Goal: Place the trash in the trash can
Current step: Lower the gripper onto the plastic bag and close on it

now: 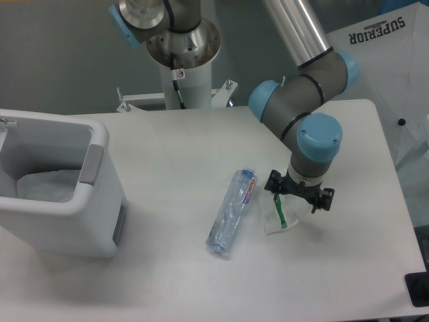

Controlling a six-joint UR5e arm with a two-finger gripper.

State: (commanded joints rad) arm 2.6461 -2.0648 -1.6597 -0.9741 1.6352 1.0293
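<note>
A crumpled clear wrapper with green print (280, 218) lies on the white table right of centre. To its left lies a crushed clear bottle (232, 211), red label near the far end. My gripper (299, 196) points down over the wrapper's upper part, its black fingers (272, 184) spread apart and open. The wrapper's top is hidden under the wrist. The white trash can (100, 201) with its grey handle panel stands at the left edge, a white liner inside.
The arm's base column (179, 64) stands at the back of the table. A white sheet with printed lettering (389, 40) hangs past the right edge. A dark object (417, 290) shows at the bottom right corner.
</note>
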